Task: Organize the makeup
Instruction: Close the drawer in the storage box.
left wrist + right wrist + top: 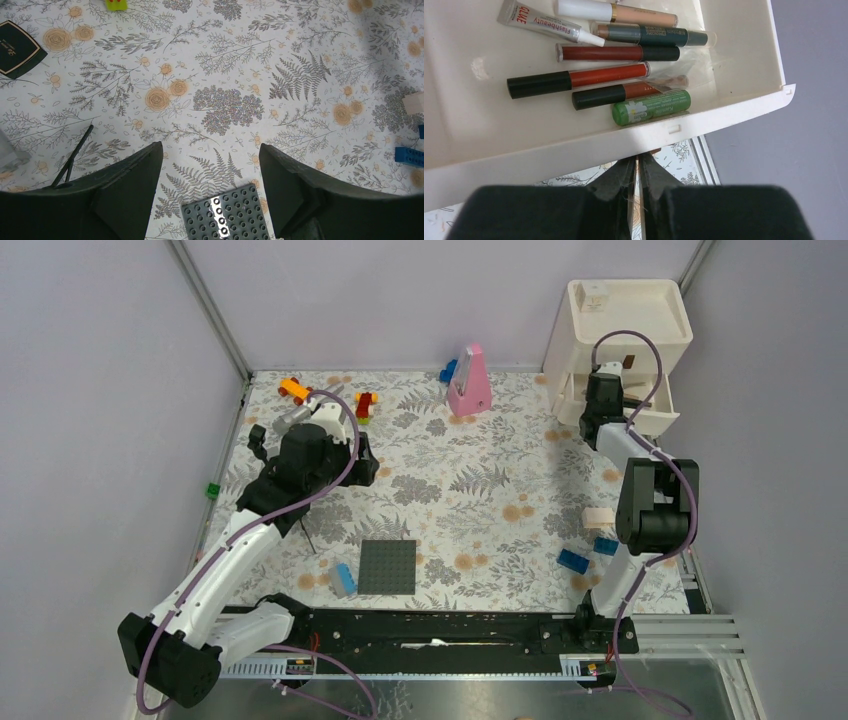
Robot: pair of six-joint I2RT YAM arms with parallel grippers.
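Right wrist view: the right hand point(638, 162), closed and seemingly empty, sits at the rim of the drawer point(724, 115), with the tubes point(599, 75) inside. Moving off, it could snag that rim (jolting them). The left hand point(210, 150) hangs open, and a brush point(75, 155) lies on the desk point(300, 50) beside it.

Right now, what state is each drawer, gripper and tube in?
drawer: pulled open
left gripper: open, empty
right gripper: shut, just outside the drawer front
green balm tube: lying flat in the drawer, capped
glue tube: lying flat, capped
red lip tubes: lying flat, caps on
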